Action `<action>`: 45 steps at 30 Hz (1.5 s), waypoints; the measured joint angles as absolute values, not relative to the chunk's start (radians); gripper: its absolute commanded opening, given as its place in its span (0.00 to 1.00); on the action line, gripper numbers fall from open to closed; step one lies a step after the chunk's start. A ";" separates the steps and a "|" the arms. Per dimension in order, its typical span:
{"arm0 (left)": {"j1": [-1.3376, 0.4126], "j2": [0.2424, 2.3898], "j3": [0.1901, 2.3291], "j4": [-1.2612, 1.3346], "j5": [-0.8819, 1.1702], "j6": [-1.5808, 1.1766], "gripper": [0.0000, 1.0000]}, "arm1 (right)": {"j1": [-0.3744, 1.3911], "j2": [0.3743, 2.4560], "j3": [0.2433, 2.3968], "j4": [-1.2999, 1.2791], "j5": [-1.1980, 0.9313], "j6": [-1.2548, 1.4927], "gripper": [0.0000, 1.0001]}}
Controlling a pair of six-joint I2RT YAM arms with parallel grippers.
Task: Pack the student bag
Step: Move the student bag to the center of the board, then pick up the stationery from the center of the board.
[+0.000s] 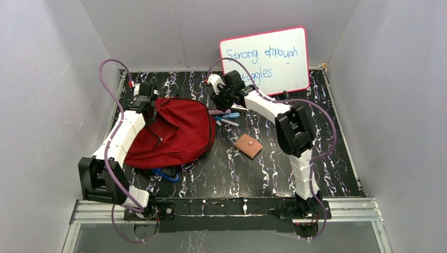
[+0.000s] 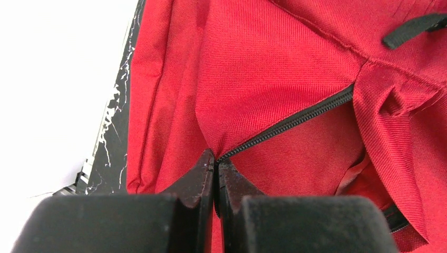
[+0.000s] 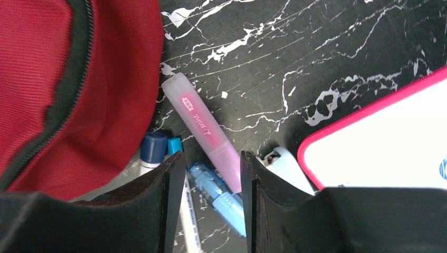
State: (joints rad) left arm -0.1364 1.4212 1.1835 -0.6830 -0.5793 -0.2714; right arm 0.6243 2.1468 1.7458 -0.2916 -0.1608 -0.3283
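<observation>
Two arms are working over the black marbled table (image 1: 274,174). The student bag (image 1: 176,132) is lying slumped on the left half of the table, red side up. The left gripper (image 2: 216,161) is pinching the bag's fabric at the end of a black zipper (image 2: 287,122), jaws pressed tight together. The right gripper (image 3: 213,158) is sitting just right of the bag over a cluster of pens, jaws apart and clamping nothing. The lower end of a pink highlighter (image 3: 203,124) is lying between its fingers. Blue pens (image 3: 224,200) and a marker with a dark blue cap (image 3: 154,148) are lying beside the highlighter. A tan wallet (image 1: 248,145) is resting mid-table, apart from the bag. A pink-framed whiteboard (image 1: 266,59) is leaning against the back wall.
</observation>
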 measured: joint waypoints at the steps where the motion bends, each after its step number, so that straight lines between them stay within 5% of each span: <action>1: -0.136 1.415 1.184 -0.682 -0.581 -0.275 0.00 | 0.617 2.157 1.760 -0.300 -0.181 -0.351 0.51; 15: -0.079 1.400 1.184 -0.672 -0.645 -0.278 0.00 | 0.590 2.232 1.869 -0.444 -0.307 -0.471 0.45; 27: -0.073 1.400 1.183 -0.636 -0.612 -0.276 0.00 | 0.605 2.201 1.834 -0.472 -0.289 -0.083 0.35; 45: -0.067 1.400 1.173 -0.623 -0.570 -0.277 0.00 | 0.637 2.195 1.815 -0.507 -0.275 0.049 0.39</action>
State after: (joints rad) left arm -0.0673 1.4002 1.1728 -0.6228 -0.5705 -0.2771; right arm 0.6369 2.1948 1.8153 -0.5068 -0.2752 0.0494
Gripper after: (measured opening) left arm 0.018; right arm 0.383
